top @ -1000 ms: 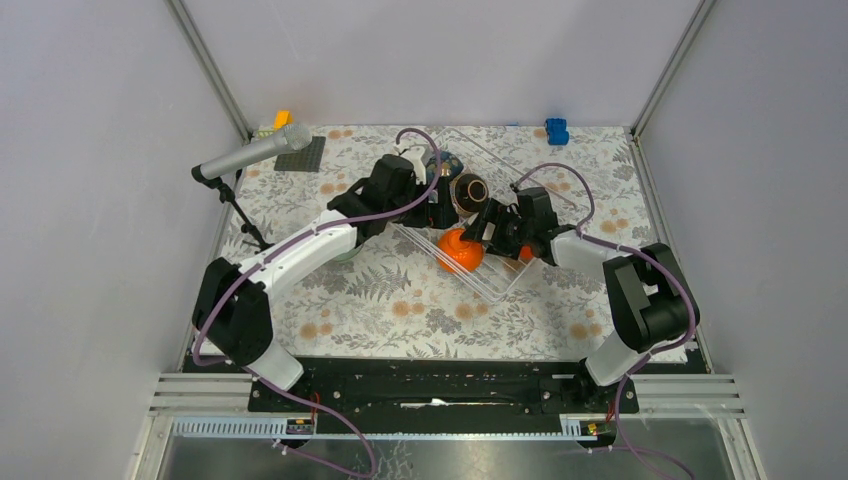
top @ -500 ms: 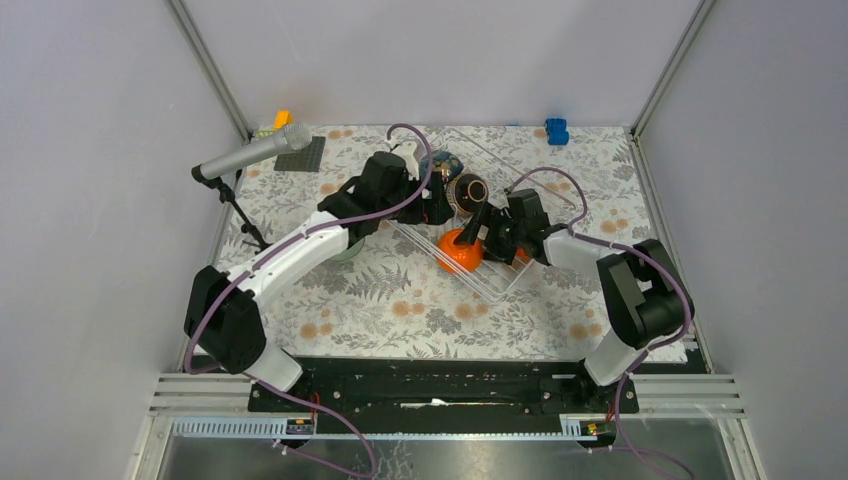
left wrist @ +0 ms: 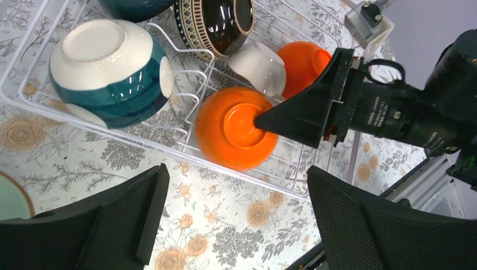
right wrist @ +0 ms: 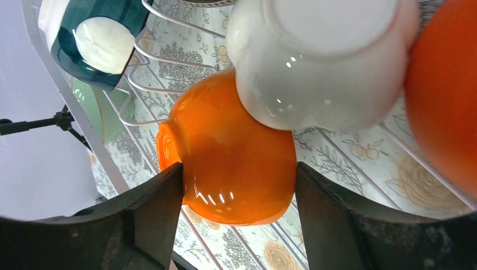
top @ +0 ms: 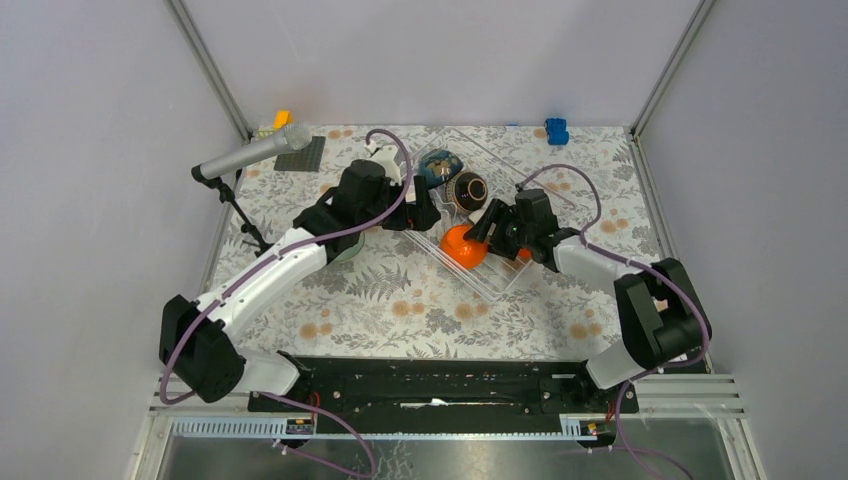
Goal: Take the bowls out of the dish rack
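Only lettering we spot: couple lines of tiny white print on black motor housing (left wrist: pixel 388 115) at right arm's wrist, seen from left wrist cam. Way too small and blurry, can't make out single word. Nothing else readable in any view.

**Six bowls in the rack, one out on the table**

Hours are read from overhead, twelve at the far wall. The dish rack (top: pixel 505 165) stands on the table (top: pixel 400 300) just right of centre, one corner pointing to six. The front bowl (top: pixel 462 248) lies in that near corner. At its one comes the small bowl (left wrist: pixel 259 67), just beside it, then at its three the right-hand bowl (left wrist: pixel 301 59). The middle bowl (top: pixel 468 190) is at the front bowl's twelve, the far bowl (top: pixel 438 165) at the middle bowl's eleven, and the left bowl (left wrist: pixel 107 67) at the front bowl's ten. The loose bowl (left wrist: pixel 10 199) rests on the table at the rack's nine. A microphone (top: pixel 255 152) is at ten. A flat plate (top: pixel 302 155) is at eleven, with the corner block (top: pixel 283 118) behind it. The far block (top: pixel 556 130) is at one.
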### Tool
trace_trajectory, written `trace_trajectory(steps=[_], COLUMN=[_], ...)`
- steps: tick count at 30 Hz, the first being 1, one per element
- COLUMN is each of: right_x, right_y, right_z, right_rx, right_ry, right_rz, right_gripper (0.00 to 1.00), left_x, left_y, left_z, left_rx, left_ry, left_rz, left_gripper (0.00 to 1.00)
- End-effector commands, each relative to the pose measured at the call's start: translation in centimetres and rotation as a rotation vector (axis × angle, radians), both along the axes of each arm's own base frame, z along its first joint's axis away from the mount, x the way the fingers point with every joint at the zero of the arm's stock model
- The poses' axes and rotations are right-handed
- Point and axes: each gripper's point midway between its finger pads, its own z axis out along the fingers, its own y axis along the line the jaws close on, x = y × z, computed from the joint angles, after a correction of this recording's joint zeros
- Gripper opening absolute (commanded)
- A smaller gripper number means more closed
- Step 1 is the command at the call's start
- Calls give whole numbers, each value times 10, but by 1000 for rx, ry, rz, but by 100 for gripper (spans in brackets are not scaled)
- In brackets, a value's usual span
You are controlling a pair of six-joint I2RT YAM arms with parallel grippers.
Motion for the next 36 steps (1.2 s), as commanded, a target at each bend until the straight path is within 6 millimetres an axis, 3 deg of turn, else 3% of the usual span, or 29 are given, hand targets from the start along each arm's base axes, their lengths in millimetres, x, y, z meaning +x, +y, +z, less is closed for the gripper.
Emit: trace_trajectory(steps=[1, 4, 11, 20, 30, 36], right_x=[0, -1, -2, -7, 0, -3], right_y=[-21, -23, -13, -2, -5, -4], right_z=[21, 31, 49, 97, 141, 171], right_rx=[-106, -121, -92, -40, -39, 33], right_ry=[-90, -122, -157, -261, -351, -396], right_rz=[-27, -11, 58, 145, 127, 99], right_gripper=[65, 59, 59, 58, 56, 54], left_x=[-6, -13, -29, -44, -44, -43], left_y=[10, 13, 26, 44, 37, 17], left_z=[25, 28, 29, 20, 36, 54], left_rx=[-55, -84, -103, -95, -178, -397], left_ry=[-73, -83, -97, -107, -123, -82], left_rz=[25, 24, 40, 72, 65, -31], left_gripper=[98, 98, 98, 98, 99, 99])
